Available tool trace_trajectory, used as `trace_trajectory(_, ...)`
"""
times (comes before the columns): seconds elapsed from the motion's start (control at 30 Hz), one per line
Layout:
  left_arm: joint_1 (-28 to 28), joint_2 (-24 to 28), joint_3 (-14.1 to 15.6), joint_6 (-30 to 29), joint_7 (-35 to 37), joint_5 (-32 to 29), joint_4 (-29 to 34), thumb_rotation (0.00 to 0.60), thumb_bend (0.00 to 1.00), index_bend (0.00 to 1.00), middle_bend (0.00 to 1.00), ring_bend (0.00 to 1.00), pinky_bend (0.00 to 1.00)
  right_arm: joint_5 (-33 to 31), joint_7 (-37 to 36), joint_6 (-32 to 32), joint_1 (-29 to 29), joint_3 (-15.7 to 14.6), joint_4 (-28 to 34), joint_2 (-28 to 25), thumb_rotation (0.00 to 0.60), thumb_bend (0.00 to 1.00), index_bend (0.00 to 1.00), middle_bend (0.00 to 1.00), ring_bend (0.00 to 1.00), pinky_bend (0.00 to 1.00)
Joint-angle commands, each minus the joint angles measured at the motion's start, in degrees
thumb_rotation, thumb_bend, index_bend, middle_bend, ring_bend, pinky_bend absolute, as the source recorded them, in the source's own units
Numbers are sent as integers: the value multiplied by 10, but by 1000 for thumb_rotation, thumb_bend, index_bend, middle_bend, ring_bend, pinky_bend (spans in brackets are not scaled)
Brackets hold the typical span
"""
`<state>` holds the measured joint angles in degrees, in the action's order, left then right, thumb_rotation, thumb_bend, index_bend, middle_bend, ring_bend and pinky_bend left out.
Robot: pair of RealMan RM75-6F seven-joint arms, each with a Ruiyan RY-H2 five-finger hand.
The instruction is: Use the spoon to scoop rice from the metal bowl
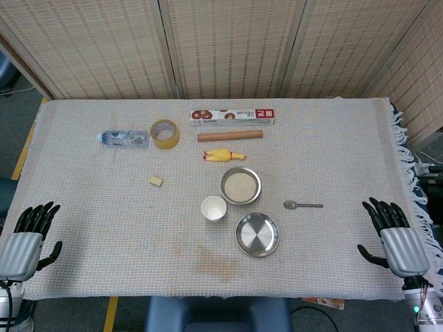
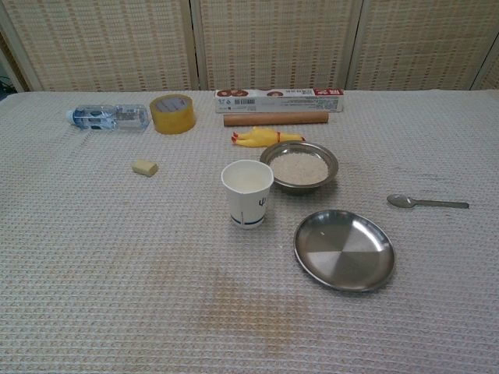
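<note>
A metal bowl (image 1: 240,185) (image 2: 299,166) filled with rice stands near the middle of the table. The metal spoon (image 1: 302,205) (image 2: 426,202) lies flat to the bowl's right, bowl end toward the bowl, handle pointing right. My left hand (image 1: 29,238) hovers over the table's front left corner, fingers spread, holding nothing. My right hand (image 1: 394,236) hovers over the front right corner, also spread and empty, a good way right of the spoon. Neither hand shows in the chest view.
An empty metal plate (image 1: 257,234) (image 2: 344,249) and a paper cup (image 1: 214,208) (image 2: 248,192) sit in front of the bowl. Behind it lie a yellow rubber chicken (image 1: 223,155), a wooden rolling pin (image 1: 230,135), a wrap box (image 1: 232,116), a tape roll (image 1: 165,133) and a water bottle (image 1: 123,138); a small block (image 1: 156,181) lies to the bowl's left.
</note>
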<state>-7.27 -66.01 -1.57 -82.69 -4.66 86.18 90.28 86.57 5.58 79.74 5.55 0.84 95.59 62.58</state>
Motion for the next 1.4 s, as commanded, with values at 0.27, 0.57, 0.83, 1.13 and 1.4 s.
trace_trajectory(0.27,-7,-9,-4,11,-13,-8,-3,600,416,0,0,0,67,-29,27,-18,15,17,-30,37,526,183,17,0,0,0)
trace_trajectory(0.57,-18,-17,-1,30,-18,-8,-11,600,420,0,0,0,69,-116,69,-158,111,66,-115,120,525,240,373,0,0,0)
trace_trajectory(0.83,-19,-18,1,35,-24,-13,-9,600,423,0,0,0,72,-169,84,-219,168,90,-211,215,532,288,441,0,0,0)
trace_trajectory(1.13,-19,-15,2,38,-17,-17,-10,600,423,0,0,0,72,-201,82,-262,204,98,-272,265,531,295,441,0,0,0)
trace_trajectory(1.4,-19,-10,4,41,-12,-19,-7,600,422,0,0,0,74,-208,94,-281,230,97,-289,287,531,323,448,0,0,0)
